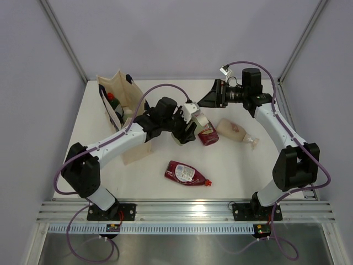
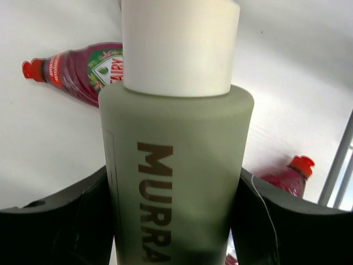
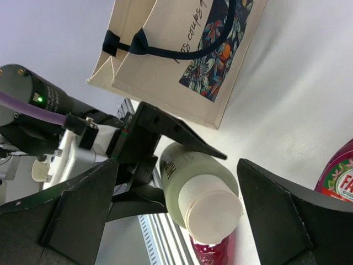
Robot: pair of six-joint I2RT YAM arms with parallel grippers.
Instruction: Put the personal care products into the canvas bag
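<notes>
The white counter (image 1: 138,185) carries the upright canvas bag (image 3: 160,61) at its far left corner, mouth open, with a green bottle with a red cap (image 1: 113,101) already standing inside. The left gripper (image 2: 175,210) has its jaws closed on the body of a pale green bottle (image 2: 176,165), below its white cap, near the middle of the counter and well apart from the bag. The right gripper (image 1: 209,96) hangs beyond it with its jaws spread wide and holding nothing.

Two dark red bottles (image 1: 186,173) and a beige-pink bottle (image 1: 237,132) lie on the counter.

The step in hand looks like the carry to the bag. It should go best by bringing the bottle above the open mouth, clear of the navy handles (image 3: 182,52), and lowering it inside before the jaws part, since soft canvas could buckle or tip if nudged.
</notes>
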